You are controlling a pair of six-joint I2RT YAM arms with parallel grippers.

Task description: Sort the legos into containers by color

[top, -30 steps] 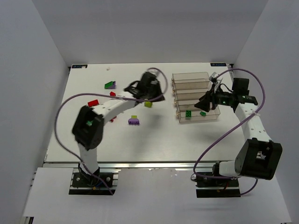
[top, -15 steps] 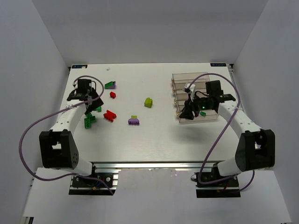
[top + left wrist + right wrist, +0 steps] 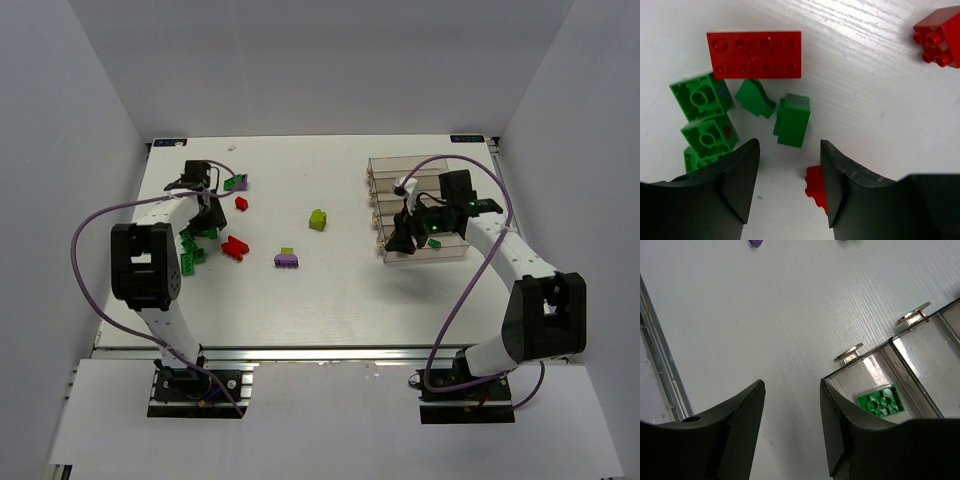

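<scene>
My left gripper (image 3: 789,145) is open, low over a cluster of legos at the table's left (image 3: 207,218). A green brick (image 3: 792,120) lies just ahead of the jaws. Beyond it are a red plate (image 3: 755,54), a small green piece (image 3: 754,97) and green bricks (image 3: 702,95). A red piece (image 3: 815,187) lies by the right finger. My right gripper (image 3: 792,384) is open and empty at the near left corner of the clear containers (image 3: 410,175). A green brick (image 3: 880,401) lies in the nearest bin.
Loose on the table are a yellow-green brick (image 3: 318,219), a purple brick with a yellow-green top (image 3: 287,259), red bricks (image 3: 235,246) (image 3: 241,203) and a green and purple pair (image 3: 236,182). White walls close in the table on both sides.
My left arm swung from the table's middle to the left cluster, then shifted slightly right. My right gripper moved left from over the bins to their near left corner.
</scene>
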